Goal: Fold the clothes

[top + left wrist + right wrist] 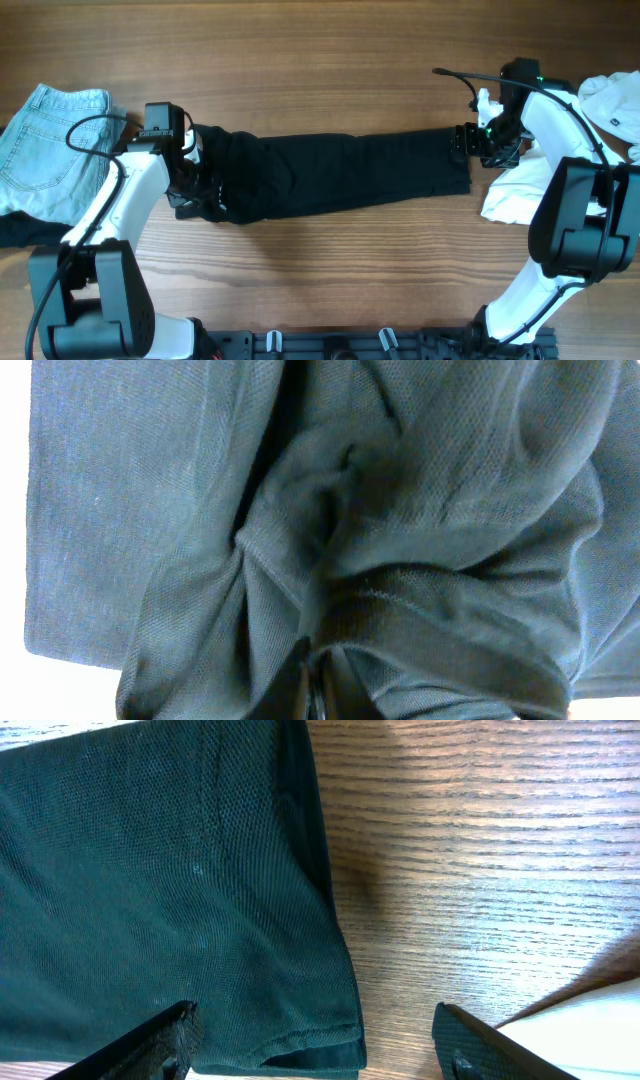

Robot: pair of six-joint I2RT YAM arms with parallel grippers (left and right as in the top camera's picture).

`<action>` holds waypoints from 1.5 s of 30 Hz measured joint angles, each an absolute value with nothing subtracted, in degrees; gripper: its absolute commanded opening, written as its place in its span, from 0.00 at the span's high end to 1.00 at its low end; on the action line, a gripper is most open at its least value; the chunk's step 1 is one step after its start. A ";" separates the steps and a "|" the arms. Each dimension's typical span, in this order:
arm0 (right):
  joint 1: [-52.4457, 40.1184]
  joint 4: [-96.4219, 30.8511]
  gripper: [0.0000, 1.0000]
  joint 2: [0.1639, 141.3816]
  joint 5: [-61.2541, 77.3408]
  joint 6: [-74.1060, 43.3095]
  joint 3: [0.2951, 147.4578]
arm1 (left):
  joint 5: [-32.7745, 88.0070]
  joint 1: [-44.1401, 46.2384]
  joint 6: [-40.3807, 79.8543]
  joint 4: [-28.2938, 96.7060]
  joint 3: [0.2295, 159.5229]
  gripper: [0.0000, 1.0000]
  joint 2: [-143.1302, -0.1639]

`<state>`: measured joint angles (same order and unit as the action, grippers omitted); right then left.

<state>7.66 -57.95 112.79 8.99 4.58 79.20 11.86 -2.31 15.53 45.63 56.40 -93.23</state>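
Observation:
A black garment (340, 175) lies stretched in a long band across the middle of the table. My left gripper (193, 185) is shut on its bunched left end; in the left wrist view the dark knit fabric (380, 540) fills the frame and is pinched between the fingers (318, 695). My right gripper (470, 140) is open at the garment's right end. In the right wrist view its fingers (315, 1045) straddle the hemmed corner (300, 1030), one finger over the cloth and one over bare wood.
Light blue jeans (50, 140) lie at the far left over another dark garment (25, 232). White clothing (520, 190) and a white item (612, 105) sit at the right edge, close to my right arm. A white edge shows in the right wrist view (590, 1020).

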 measured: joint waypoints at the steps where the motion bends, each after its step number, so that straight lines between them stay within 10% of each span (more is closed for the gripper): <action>1: 7.66 -57.98 0.21 112.79 8.99 4.58 79.20 | 11.86 -2.31 15.57 45.04 56.40 0.96 -93.23; 11: 7.66 -57.80 0.17 112.79 8.99 4.58 79.20 | 11.35 -6.02 15.62 45.41 59.81 0.96 -87.57; 17: 7.66 -59.72 0.15 112.79 8.99 4.38 79.20 | 8.25 -6.02 15.99 44.71 51.37 0.65 -87.59; 31: 7.66 -51.51 0.08 112.55 11.77 13.19 72.84 | 5.89 -6.50 16.78 55.77 62.63 0.54 -86.87; 38: 7.66 -47.44 0.95 111.53 19.90 14.48 68.73 | 6.07 -6.50 16.88 55.75 62.63 0.54 -86.87; 45: 7.46 -51.42 0.96 111.63 12.53 5.56 71.90 | 6.07 -6.50 16.88 55.90 62.63 0.53 -86.87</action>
<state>7.46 -51.42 111.63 12.53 5.56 71.90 6.07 -6.50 16.88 55.90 62.63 -86.87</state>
